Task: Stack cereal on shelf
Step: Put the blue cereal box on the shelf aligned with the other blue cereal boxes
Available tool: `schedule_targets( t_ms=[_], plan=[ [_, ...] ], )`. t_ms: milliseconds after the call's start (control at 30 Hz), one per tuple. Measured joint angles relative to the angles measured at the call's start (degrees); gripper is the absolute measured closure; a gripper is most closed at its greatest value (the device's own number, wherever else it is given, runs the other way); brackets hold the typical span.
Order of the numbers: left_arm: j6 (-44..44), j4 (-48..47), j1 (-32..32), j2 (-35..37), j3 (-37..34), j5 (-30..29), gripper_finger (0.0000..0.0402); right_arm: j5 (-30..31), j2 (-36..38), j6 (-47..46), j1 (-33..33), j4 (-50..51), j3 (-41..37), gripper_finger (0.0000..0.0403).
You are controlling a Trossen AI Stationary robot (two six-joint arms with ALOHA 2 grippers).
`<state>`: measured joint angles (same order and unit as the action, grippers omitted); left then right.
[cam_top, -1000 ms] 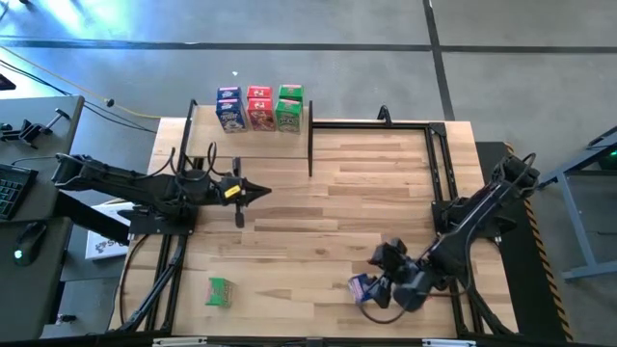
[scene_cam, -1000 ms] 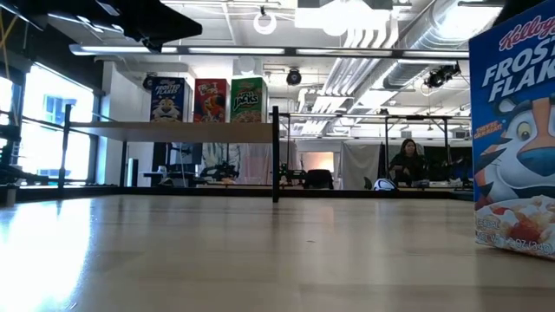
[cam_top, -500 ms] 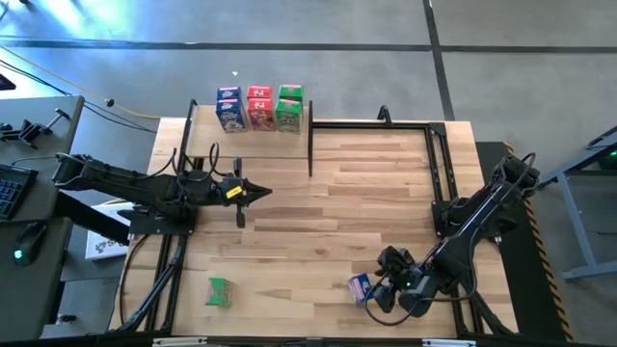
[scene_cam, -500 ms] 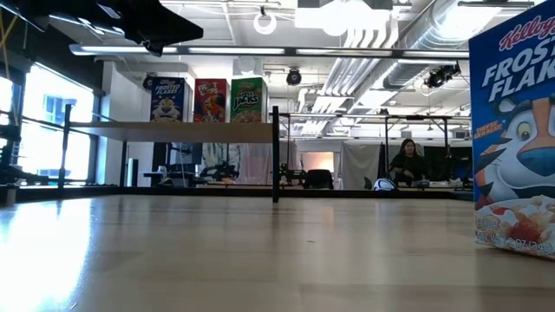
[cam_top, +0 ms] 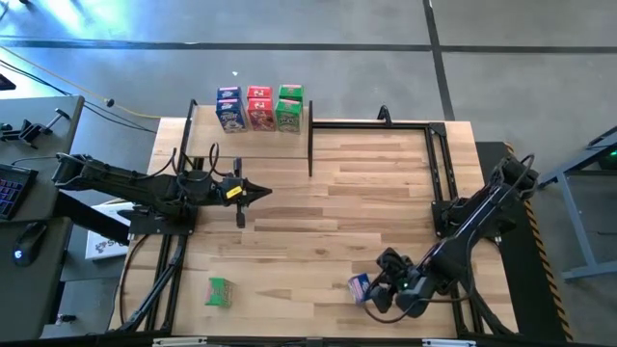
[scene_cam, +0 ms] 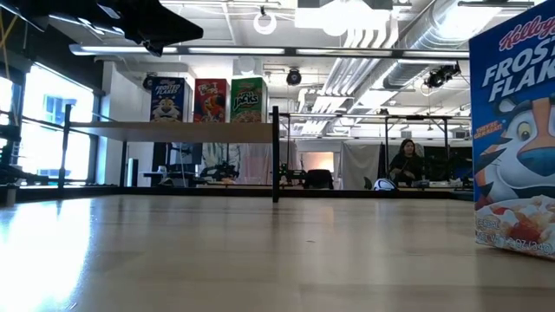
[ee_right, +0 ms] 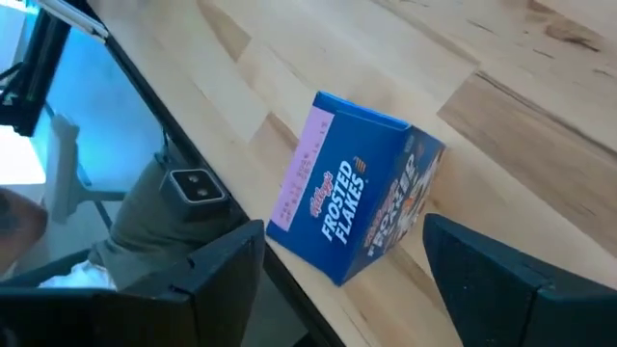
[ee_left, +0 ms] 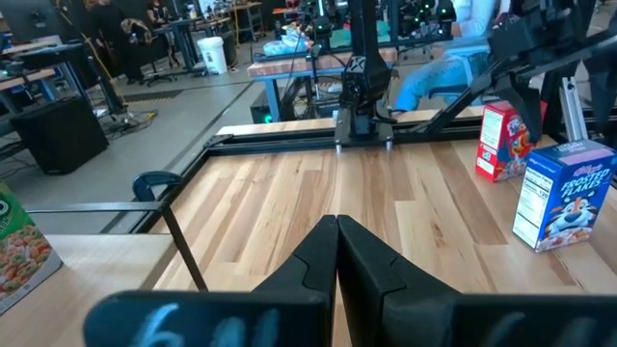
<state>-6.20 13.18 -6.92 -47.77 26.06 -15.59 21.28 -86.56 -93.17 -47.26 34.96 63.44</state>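
Six cereal boxes, two each of blue [cam_top: 229, 109], red [cam_top: 258, 107] and green [cam_top: 288, 106], stand in two rows on the shelf [cam_top: 253, 137] at the far left. Another blue cereal box [ee_right: 357, 188] stands on the table by its near edge, right of centre. My right gripper [ee_right: 357, 280] is open above it, slanting down, one finger [ee_right: 227, 260] on each side, not touching. The left wrist view shows a red box [ee_left: 496, 142] just beyond that blue box [ee_left: 559, 193]. A green box [cam_top: 220, 291] lies flat at the near left. My left gripper [cam_top: 262, 191] is shut, hovering left of centre.
Black frame rails [cam_top: 439, 173] run along the table's right side and far edge. The shelf's black post [cam_top: 310, 149] stands near the table's middle. The table's near edge [ee_right: 289, 270] lies right beside the blue box. A person [scene_cam: 408, 160] sits far off in the room.
My right gripper has rolled about its own pointing line above the blue box near the front edge, staying open. The blue box has kept its place.
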Motion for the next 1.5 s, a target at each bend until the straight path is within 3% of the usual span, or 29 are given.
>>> schedule_targets(
  t_ms=[133, 267, 667, 1033, 1500],
  plan=[
    [0.0, -0.1, 0.0, 0.0, 0.0, 0.0, 0.0401, -3.2, -3.5, 0.3, 1.3, -2.0, 0.3, 0.0126],
    [0.0, -0.1, 0.0, 0.0, 0.0, 0.0, 0.0401, -4.0, -8.1, 3.3, 2.3, 0.6, 5.4, 0.0126],
    [0.0, -0.4, 0.0, 0.0, 0.0, 0.0, 0.0401, -3.4, -19.0, 5.1, 5.0, 30.4, 26.2, 0.0126],
    [0.2, -0.5, 0.0, 0.0, 0.0, 0.0, 0.0401, -7.4, -18.9, -4.3, 5.7, 30.9, 26.9, 0.0123],
    [0.1, -0.5, 0.0, 0.0, 0.0, 0.0, 0.04, -6.9, -19.5, -9.5, 7.5, 29.0, 26.1, 0.0093]
  ],
)
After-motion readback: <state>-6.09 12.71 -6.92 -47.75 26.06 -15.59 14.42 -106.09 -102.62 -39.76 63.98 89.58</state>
